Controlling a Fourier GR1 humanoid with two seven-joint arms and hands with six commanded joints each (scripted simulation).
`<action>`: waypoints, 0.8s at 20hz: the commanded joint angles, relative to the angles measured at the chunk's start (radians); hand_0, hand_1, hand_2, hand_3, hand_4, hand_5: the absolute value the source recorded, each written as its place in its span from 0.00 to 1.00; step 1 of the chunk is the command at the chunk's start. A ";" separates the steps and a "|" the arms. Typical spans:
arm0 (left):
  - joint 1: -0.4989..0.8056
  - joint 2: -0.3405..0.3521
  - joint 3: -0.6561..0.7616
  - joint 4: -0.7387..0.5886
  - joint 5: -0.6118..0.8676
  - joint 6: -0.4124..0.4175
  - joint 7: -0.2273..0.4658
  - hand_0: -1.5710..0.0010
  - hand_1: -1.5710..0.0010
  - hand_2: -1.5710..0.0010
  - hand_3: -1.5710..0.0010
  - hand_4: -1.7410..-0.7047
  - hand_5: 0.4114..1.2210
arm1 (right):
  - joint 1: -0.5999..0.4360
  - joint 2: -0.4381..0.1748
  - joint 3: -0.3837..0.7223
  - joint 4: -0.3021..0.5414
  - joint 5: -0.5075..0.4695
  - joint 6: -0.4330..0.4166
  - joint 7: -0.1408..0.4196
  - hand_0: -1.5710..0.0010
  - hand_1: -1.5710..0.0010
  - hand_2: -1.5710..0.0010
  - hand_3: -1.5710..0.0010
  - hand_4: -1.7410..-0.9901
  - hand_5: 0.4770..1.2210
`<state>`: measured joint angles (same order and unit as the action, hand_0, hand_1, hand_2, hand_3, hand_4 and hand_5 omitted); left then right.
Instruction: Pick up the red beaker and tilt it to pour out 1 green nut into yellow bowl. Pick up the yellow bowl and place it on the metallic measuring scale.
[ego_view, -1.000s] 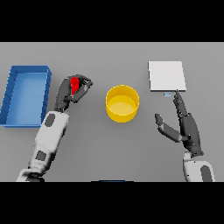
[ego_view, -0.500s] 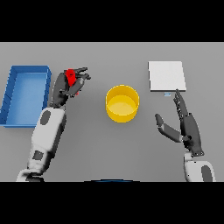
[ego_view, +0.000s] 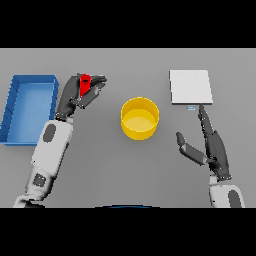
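Holding the red beaker (ego_view: 85, 84) with curled fingers, the left hand (ego_view: 75, 95) is left of the yellow bowl (ego_view: 140, 118). The right hand (ego_view: 212, 147) is spread flat, near the scale (ego_view: 190, 87).

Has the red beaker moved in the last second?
Yes. The red beaker, held in the left hand, has gone up the view, farther from the robot, judged against the blue tray beside it.

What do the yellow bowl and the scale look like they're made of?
Yellow bowl: probably plastic, going by its uniform matte yellow with soft shading and no glints. Scale: flat, pale grey-white plate with an even sheen, so it could be brushed metal or painted; the look leaves that open.
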<state>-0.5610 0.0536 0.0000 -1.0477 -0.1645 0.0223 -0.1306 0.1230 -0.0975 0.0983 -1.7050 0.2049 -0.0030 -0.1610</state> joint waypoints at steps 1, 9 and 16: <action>-0.008 0.017 -0.013 -0.009 -0.024 0.000 0.022 0.01 0.01 0.01 0.01 0.01 0.90 | -0.008 -0.005 -0.002 -0.013 0.000 -0.001 0.006 1.00 1.00 1.00 1.00 0.70 0.25; -0.108 0.126 -0.236 -0.046 -0.308 -0.083 0.185 0.00 0.00 0.00 0.00 0.00 0.89 | -0.005 0.003 0.009 -0.023 0.012 -0.003 0.057 1.00 1.00 1.00 1.00 0.75 0.25; -0.239 0.176 -0.446 -0.018 -0.568 -0.195 0.259 0.00 0.00 0.00 0.00 0.00 0.96 | -0.006 0.000 -0.003 -0.028 -0.024 0.018 0.056 1.00 1.00 1.00 1.00 0.74 0.27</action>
<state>-0.8005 0.2292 -0.4458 -1.0664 -0.7333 -0.1736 0.1269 0.1167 -0.0981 0.0947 -1.7333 0.1805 0.0150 -0.1049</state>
